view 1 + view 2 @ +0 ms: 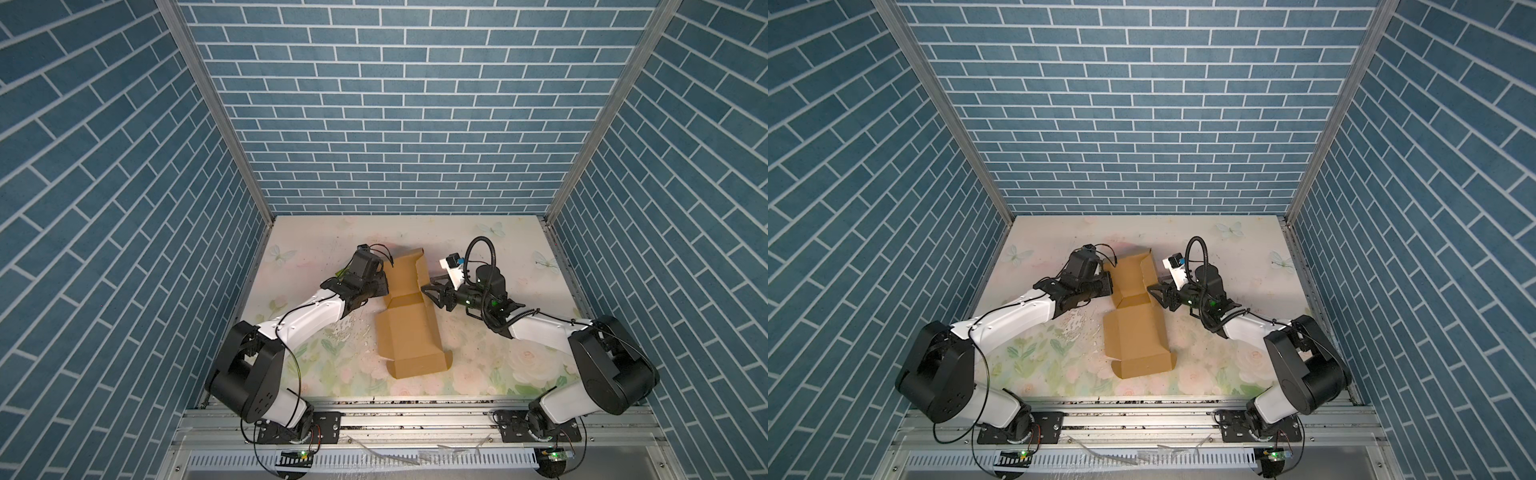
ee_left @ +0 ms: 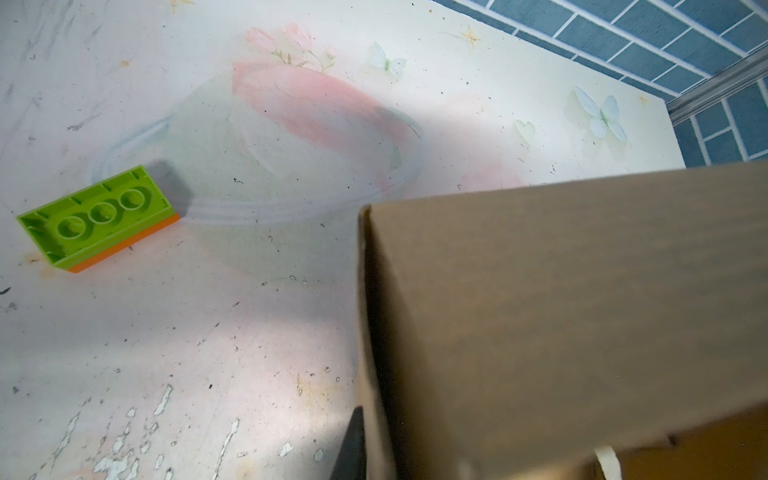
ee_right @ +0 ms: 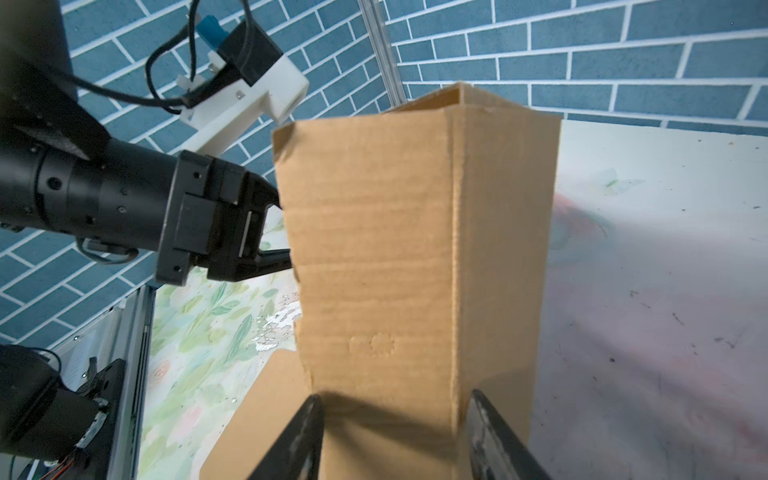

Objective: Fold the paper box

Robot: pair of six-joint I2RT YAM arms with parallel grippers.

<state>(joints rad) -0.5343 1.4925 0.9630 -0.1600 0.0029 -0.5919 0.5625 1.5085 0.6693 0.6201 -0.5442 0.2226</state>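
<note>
The paper box (image 1: 409, 328) (image 1: 1136, 332) is plain brown cardboard, its near half flat on the table and its far panel lifted upright. My left gripper (image 1: 384, 286) (image 1: 1111, 282) is shut on the left edge of that raised panel (image 3: 395, 249); the right wrist view shows it (image 3: 286, 232) biting the edge. In the left wrist view one dark finger (image 2: 353, 449) lies against the cardboard (image 2: 561, 311), which hides the other. My right gripper (image 1: 428, 293) (image 1: 1152, 291) (image 3: 395, 403) stands open at the box's right edge, its fingers to either side of the raised panel's base.
A small green toy brick (image 2: 99, 216) with an orange underside lies on the table left of the left gripper. Blue brick-pattern walls (image 1: 395, 124) close in three sides. An aluminium rail (image 1: 415, 415) carrying both arm bases runs along the front edge.
</note>
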